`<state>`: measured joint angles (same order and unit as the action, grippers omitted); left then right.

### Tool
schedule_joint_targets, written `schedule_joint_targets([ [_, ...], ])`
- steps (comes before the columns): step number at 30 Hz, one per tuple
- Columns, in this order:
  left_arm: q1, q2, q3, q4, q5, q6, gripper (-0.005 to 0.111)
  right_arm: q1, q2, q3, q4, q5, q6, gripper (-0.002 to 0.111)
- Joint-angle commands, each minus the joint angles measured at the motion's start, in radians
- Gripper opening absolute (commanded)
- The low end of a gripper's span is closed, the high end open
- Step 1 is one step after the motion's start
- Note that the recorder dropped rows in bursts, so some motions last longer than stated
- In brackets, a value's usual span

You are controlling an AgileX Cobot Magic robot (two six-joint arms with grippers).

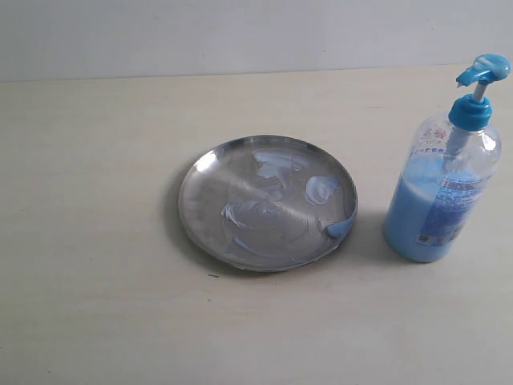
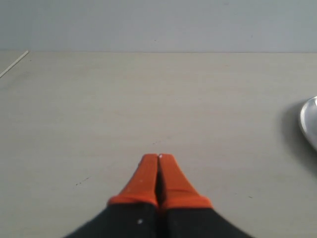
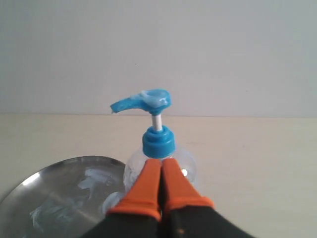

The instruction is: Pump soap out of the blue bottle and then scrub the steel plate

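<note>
The steel plate [image 1: 268, 202] lies in the middle of the table, smeared with pale blue soap [image 1: 321, 189], with a thicker blob at its right rim. The blue bottle [image 1: 442, 188] stands upright to the plate's right, its pump head raised. Neither arm shows in the exterior view. My right gripper [image 3: 161, 161] is shut and empty, its orange tips in front of the blue bottle [image 3: 157, 141] just below the collar; whether they touch it is unclear. The steel plate [image 3: 59, 196] lies beside it. My left gripper [image 2: 159, 157] is shut and empty over bare table, the steel plate's rim [image 2: 308, 123] off to one side.
A pale wooden table [image 1: 96, 305] carries everything, and a plain light wall [image 1: 240, 32] rises behind it. A thin line [image 2: 14, 64] marks the table's surface in the left wrist view.
</note>
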<state>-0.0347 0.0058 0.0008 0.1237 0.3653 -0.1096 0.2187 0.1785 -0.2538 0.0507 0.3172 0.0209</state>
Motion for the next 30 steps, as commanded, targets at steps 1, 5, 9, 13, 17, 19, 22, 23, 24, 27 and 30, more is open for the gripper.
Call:
schedule_joint_targets([
  [1, 0.002, -0.006, -0.001, -0.007, -0.009, 0.001, 0.0, -0.063, -0.053, 0.043, -0.036, -0.027, 0.046, 0.0],
  [5, 0.002, -0.006, -0.001, -0.007, -0.009, 0.001, 0.0, -0.116, -0.105, 0.089, -0.036, -0.029, 0.069, 0.0],
  [9, 0.002, -0.006, -0.001, -0.007, -0.009, 0.001, 0.0, -0.161, -0.154, 0.122, -0.036, -0.016, 0.097, 0.0],
  [13, 0.002, -0.006, -0.001, -0.007, -0.009, 0.001, 0.0, -0.185, -0.178, 0.149, -0.072, -0.018, 0.144, 0.0],
  [17, 0.002, -0.006, -0.001, -0.007, -0.009, 0.001, 0.0, -0.185, -0.178, 0.193, -0.13, -0.02, 0.174, 0.0],
  [19, 0.002, -0.006, -0.001, -0.007, -0.009, 0.001, 0.0, -0.185, -0.178, 0.204, -0.152, -0.02, 0.174, 0.0],
  [22, 0.002, -0.006, -0.001, -0.007, -0.009, 0.001, 0.0, -0.185, -0.178, 0.237, -0.168, -0.034, 0.174, 0.0],
  [23, 0.002, -0.006, -0.001, -0.007, -0.009, 0.001, 0.0, -0.185, -0.178, 0.251, -0.168, -0.034, 0.174, 0.0],
  [24, 0.002, -0.006, -0.001, -0.007, -0.009, 0.001, 0.0, -0.185, -0.178, 0.254, -0.168, -0.032, 0.174, 0.0],
  [27, 0.002, -0.006, -0.001, -0.007, -0.009, 0.001, 0.0, -0.185, -0.178, 0.254, -0.168, -0.023, 0.174, 0.0],
  [30, 0.002, -0.006, -0.001, -0.007, -0.009, 0.001, 0.0, -0.185, -0.178, 0.254, -0.168, -0.02, 0.174, 0.0],
])
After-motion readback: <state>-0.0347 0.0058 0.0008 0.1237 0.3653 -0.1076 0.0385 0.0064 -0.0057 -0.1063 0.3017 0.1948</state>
